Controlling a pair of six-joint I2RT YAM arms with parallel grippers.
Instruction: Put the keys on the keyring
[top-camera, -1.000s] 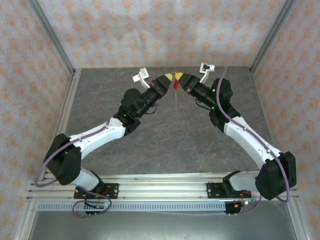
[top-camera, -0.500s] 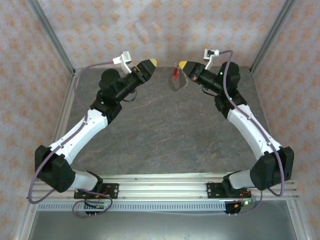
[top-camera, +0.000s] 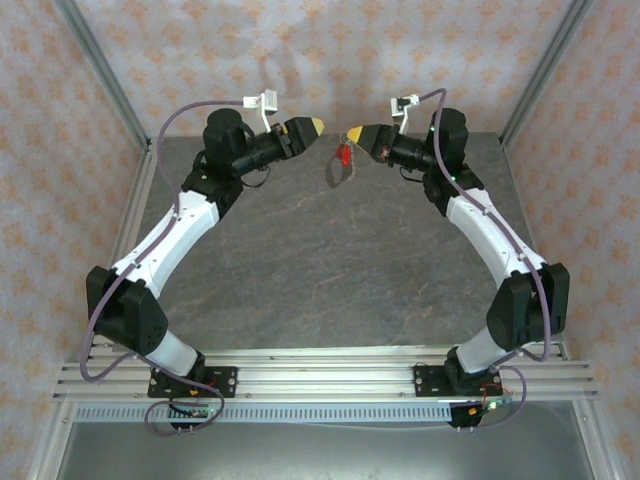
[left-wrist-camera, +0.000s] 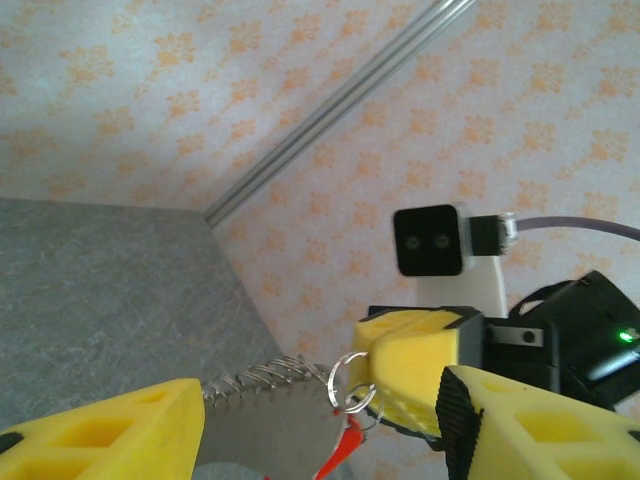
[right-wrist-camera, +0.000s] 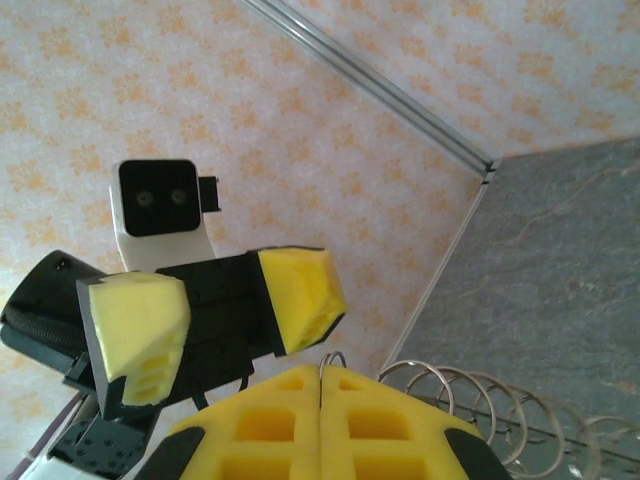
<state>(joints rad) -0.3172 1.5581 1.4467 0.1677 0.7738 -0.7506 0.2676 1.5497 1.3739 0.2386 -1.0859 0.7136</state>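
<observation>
My right gripper (top-camera: 356, 132) has its yellow fingers pressed together, clamped on the top of the keyring (left-wrist-camera: 262, 378). In the right wrist view a small wire ring pokes up out of the seam between the pads. The rest of the keyring hangs off the tip as a floppy, coiled-looking loop, drooping toward the table (top-camera: 300, 250) without seeming to reach it. The red key (left-wrist-camera: 343, 452) dangles just under that same fingertip on the small rings. Its long axis points downward with a slight slant, and to my eye it is already threaded on, though the join is too small to be sure.

My left gripper (top-camera: 308, 126) holds nothing, and its fingers stand well apart. It faces the right one tip to tip, near but not touching, both raised above the middle of the table's far edge. From the left wrist, the key and rings sit straight ahead and a little low, in line with the gap between my open fingers. So the left hand is the free one and is aimed right, while the right is the one in contact.

Only the small rings and the red key hang between the two tips. The patterned back wall (top-camera: 330, 60) is close behind both, and the corner posts stand well off to either side. Any left-hand reach is short, and I judge the main risk is knocking the loose loop into a swing
</observation>
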